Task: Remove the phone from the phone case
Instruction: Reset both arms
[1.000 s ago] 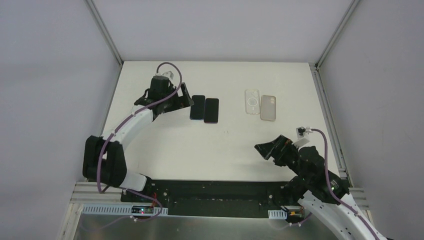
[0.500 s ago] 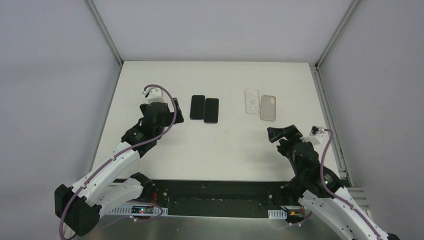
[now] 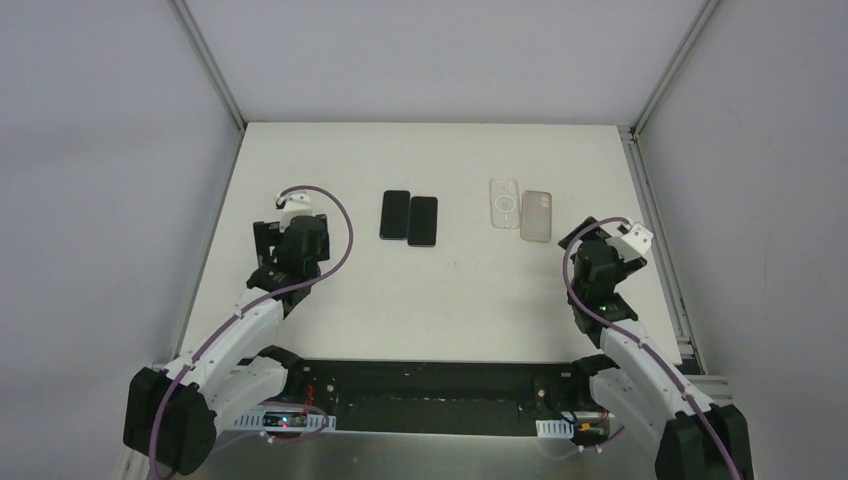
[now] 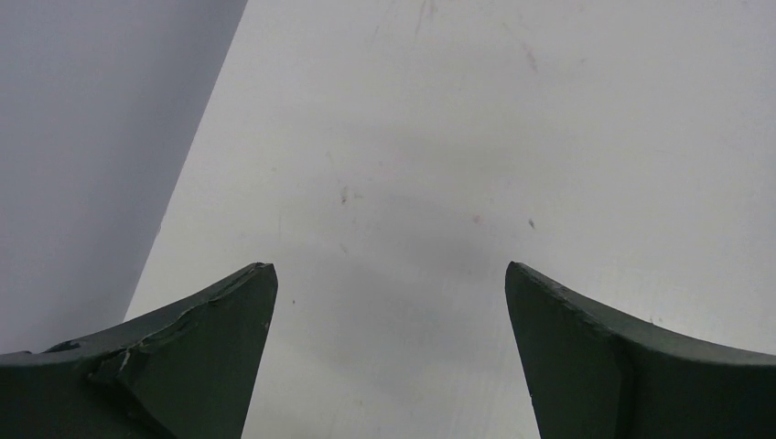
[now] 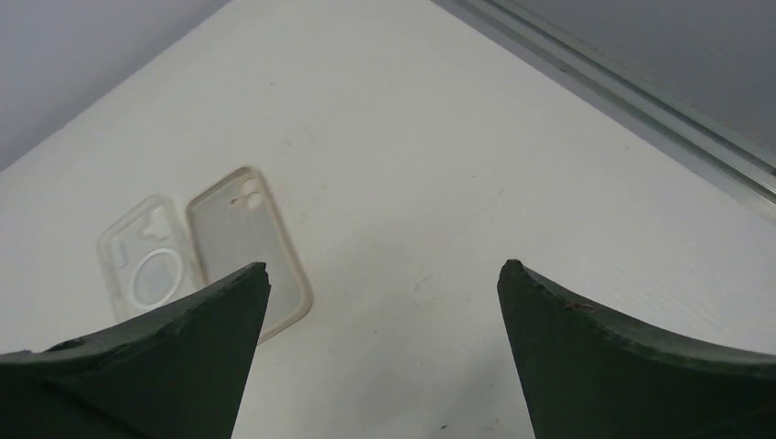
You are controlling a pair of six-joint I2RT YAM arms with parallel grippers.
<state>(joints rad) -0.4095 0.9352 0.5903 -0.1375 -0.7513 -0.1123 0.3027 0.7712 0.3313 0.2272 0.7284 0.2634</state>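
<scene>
I see the white surface (image 3: 450,300) with my left pincer (image 4: 389,270) and right pincer (image 5: 384,267) both spread wide, gripping nothing. The black phone (image 3: 395,215) touches the purple-edged phone (image 3: 423,220) left of centre. The ringed clear case (image 3: 504,204) and the frosted case (image 3: 537,216) lie side by side to the right.

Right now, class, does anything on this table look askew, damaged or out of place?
Nothing stands out. Two phones lie flat side by side, and two clear cases lie flat to their right, empty. The left gripper and right gripper are open and hold nothing.
</scene>
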